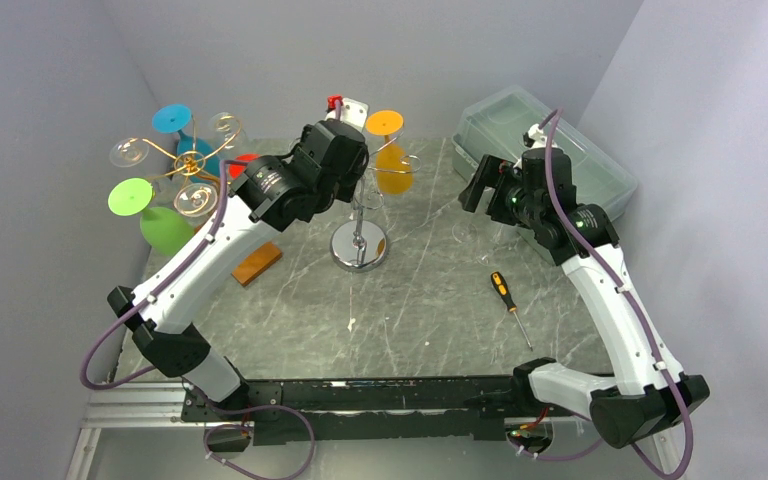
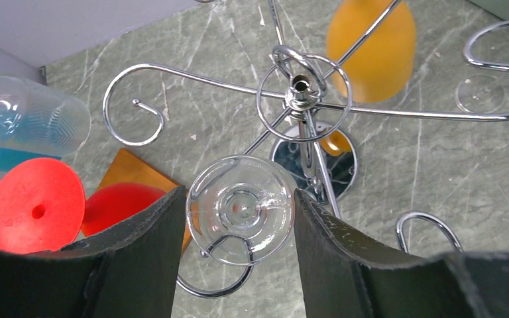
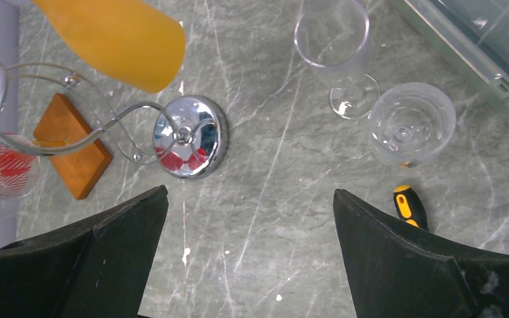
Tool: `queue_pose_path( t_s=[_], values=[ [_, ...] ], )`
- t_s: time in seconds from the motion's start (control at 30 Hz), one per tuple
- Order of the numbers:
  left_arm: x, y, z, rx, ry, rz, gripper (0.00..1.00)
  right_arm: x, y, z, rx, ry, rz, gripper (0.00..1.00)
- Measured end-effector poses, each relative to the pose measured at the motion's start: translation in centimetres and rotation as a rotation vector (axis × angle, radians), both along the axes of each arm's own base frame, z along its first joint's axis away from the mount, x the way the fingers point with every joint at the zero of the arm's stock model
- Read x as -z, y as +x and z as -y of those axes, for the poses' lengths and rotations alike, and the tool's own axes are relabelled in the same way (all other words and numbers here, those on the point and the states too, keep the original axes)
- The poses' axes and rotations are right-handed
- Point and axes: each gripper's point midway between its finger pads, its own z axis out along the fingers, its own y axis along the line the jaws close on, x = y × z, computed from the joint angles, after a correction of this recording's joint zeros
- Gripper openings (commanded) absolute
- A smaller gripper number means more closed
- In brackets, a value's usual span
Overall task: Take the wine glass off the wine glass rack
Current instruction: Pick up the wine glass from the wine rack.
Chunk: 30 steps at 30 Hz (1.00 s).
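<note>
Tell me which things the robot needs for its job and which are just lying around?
For the job:
- clear wine glass
- silver rack
- left gripper

Just lying about:
- screwdriver
- wooden block
- plastic box

Two racks (image 1: 358, 245) (image 1: 192, 160), one screwdriver (image 1: 508, 300), one wooden block (image 1: 257, 264), one bin (image 1: 505, 115).

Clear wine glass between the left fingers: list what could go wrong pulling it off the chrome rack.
1. The left gripper seems to pinch only the thin round foot of the clear wine glass; smooth glass could slip or tilt out.
2. Its stem seems to sit in the wire hook; lifting instead of sliding outward could snag and drag the chrome rack, shaking the orange glass.
</note>
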Motion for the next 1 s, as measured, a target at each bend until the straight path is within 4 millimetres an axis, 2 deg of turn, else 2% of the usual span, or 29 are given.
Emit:
queue_pose_path(
  t_s=[0.4, 0.7, 1.0],
  values=[
    [-0.1, -0.9, 1.1, 0.062, -0.049, -0.044, 0.29, -0.4, -1.3, -2.5, -0.085, 0.066, 0.063, 0.98],
    [0.5, -1.9, 1.3, 0.067, -0.085, -0.097, 0.28, -0.7, -3.5, -5.3, -0.178, 0.192, 0.128, 0.99],
    [0.9, -2.5, 1.2, 0.047, -0.119, -0.131, 0.28, 0.6, -5.1, -8.5, -0.268, 0.306, 0.129, 0.99]
  ],
)
